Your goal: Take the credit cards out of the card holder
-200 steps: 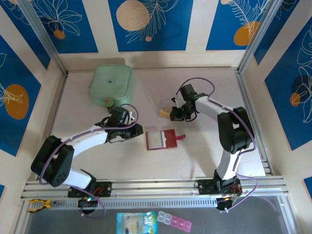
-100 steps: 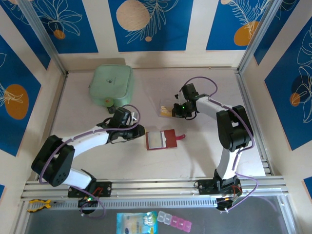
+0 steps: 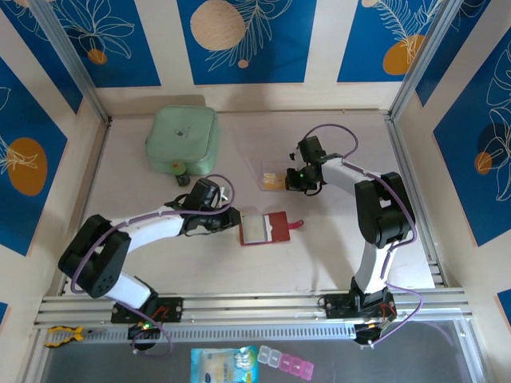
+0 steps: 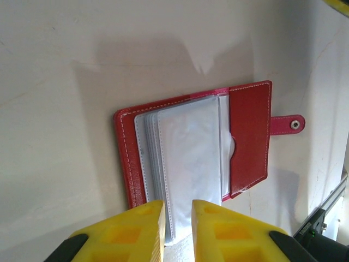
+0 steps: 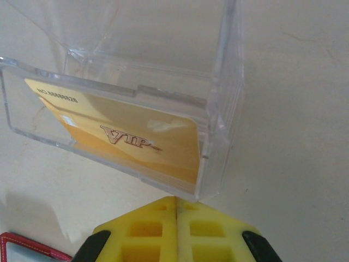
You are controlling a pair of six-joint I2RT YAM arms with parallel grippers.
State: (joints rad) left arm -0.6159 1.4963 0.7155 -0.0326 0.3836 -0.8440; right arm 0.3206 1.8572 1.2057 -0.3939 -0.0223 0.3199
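Note:
The card holder point(image 3: 266, 227) lies open in the middle of the table, a red wallet point(image 4: 248, 136) with pale sleeves point(image 4: 191, 158) and a snap tab point(image 4: 288, 124). My left gripper point(image 3: 226, 217) hovers at its left edge. In the left wrist view its yellow fingers point(image 4: 177, 206) stand a narrow gap apart over the sleeves' end, gripping nothing. A gold credit card point(image 5: 125, 139) marked VIP lies inside a clear plastic box point(image 5: 163, 82) at the back point(image 3: 273, 179). My right gripper point(image 3: 299, 179) is shut and empty, its fingertips point(image 5: 175, 200) just short of the box's corner.
A mint-green case point(image 3: 184, 137) sits at the back left, behind the left arm. A pill organiser point(image 3: 286, 363) and a packet point(image 3: 225, 365) lie below the near rail. Walls close the table on three sides.
My left gripper has slid right, up to the card holder's left edge. The right gripper has drawn back a little from the clear box, staying shut.

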